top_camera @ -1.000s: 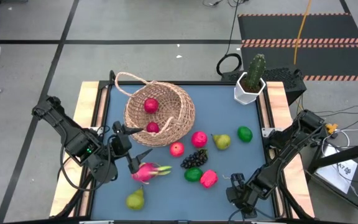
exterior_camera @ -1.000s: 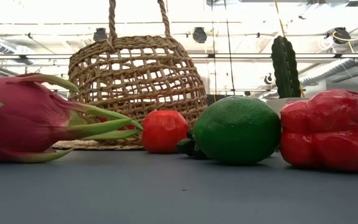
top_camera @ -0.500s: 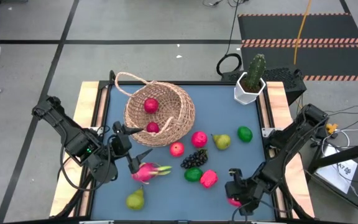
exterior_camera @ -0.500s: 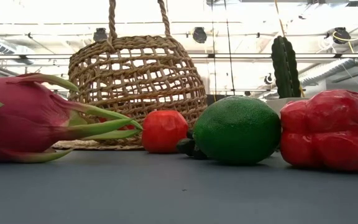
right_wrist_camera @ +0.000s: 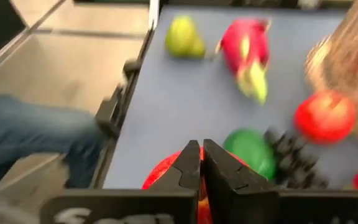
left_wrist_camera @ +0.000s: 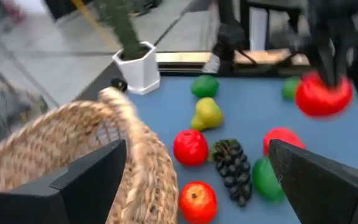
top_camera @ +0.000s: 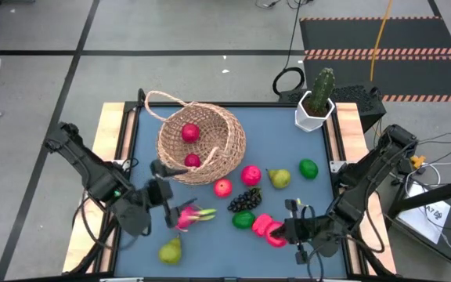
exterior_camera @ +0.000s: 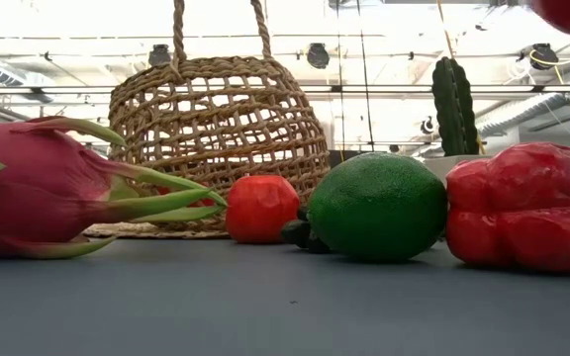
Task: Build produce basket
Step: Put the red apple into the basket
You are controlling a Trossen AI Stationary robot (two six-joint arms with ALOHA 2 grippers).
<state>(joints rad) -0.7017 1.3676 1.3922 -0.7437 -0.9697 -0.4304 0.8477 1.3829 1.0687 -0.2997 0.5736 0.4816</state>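
Grey floor with dark tape lines surrounds the blue tabletop [top_camera: 304, 200] in the high view. The basket [top_camera: 202, 143] stands upright toward the far left part, with two red fruits [top_camera: 190, 132] inside. The left gripper [top_camera: 172, 218] hangs beside the dragon fruit [top_camera: 188, 217], its fingers spread apart, just in front of the basket. A pear [top_camera: 171, 251] lies near the front edge. The right gripper [top_camera: 279, 232] sits at the front right, its fingers clamped on a red fruit [top_camera: 273, 235], just beside the red pepper [top_camera: 261, 223] and the lime [top_camera: 243, 219]. A grape bunch [top_camera: 246, 199] lies behind them. A cactus pot [top_camera: 315, 110] stands at the far right corner.

Level across the tabletop, the low view shows the dragon fruit [exterior_camera: 43, 188], basket [exterior_camera: 218, 129], lime [exterior_camera: 377, 206] and pepper [exterior_camera: 527, 208] in a row, with the cactus [exterior_camera: 449, 104] behind.

The left wrist view looks past the basket rim [left_wrist_camera: 129, 143] at the grapes [left_wrist_camera: 232, 165] and the held red fruit [left_wrist_camera: 323, 94] farther off.

The right wrist view shows its fingers [right_wrist_camera: 188, 168] closed over the red fruit [right_wrist_camera: 161, 177], the lime [right_wrist_camera: 250, 152] beyond.
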